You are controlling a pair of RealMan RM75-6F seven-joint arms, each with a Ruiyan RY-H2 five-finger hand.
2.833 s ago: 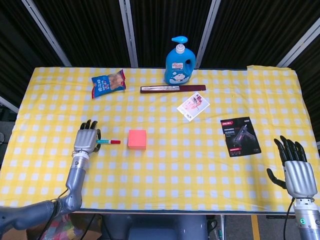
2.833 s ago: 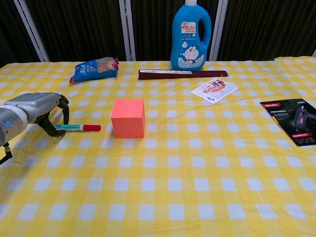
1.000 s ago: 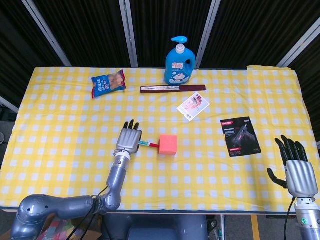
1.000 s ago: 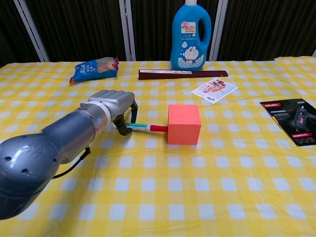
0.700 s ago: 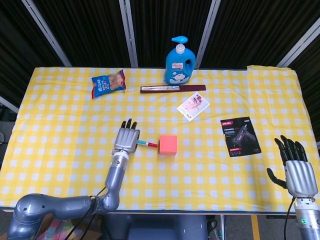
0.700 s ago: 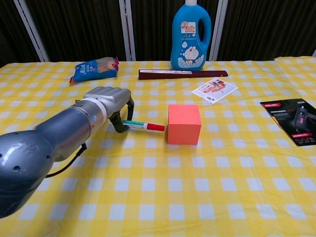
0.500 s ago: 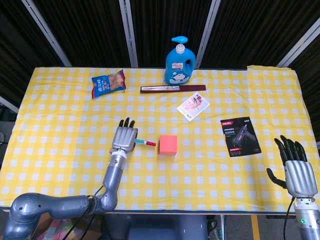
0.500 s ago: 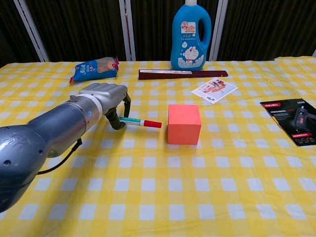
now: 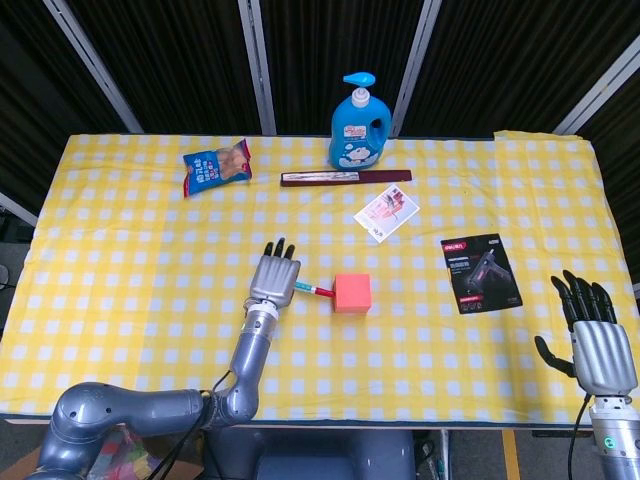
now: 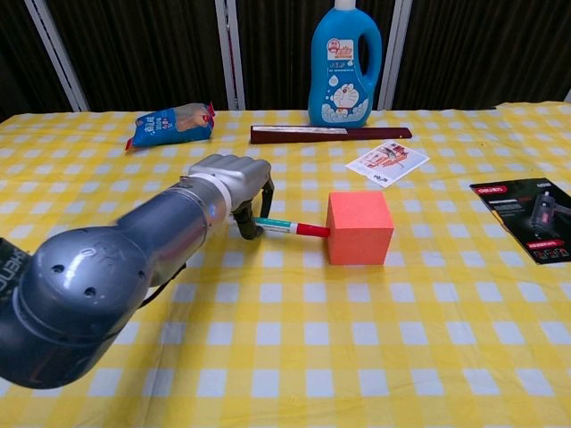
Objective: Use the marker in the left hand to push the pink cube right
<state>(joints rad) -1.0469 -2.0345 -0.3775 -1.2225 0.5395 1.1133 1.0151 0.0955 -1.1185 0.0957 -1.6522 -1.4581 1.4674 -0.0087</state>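
The pink cube [image 9: 352, 293] [image 10: 359, 226] sits on the yellow checked tablecloth near the table's middle. My left hand [image 9: 274, 277] [image 10: 235, 183] grips a marker [image 9: 315, 290] [image 10: 291, 226] with a teal body and red cap. The marker lies level, pointing right, and its red tip touches the cube's left face. My right hand [image 9: 599, 344] is open at the table's near right edge, far from the cube, and shows only in the head view.
A blue detergent bottle [image 9: 358, 121], a dark flat bar [image 9: 345, 178] and a snack bag [image 9: 217, 167] stand along the back. A printed card [image 9: 386, 212] and a black glue-gun package [image 9: 481, 272] lie right of the cube.
Half a second ago the marker was drawn back left of the cube. Since then my left hand has swung right, the tip has met the cube, and the cube has slid right.
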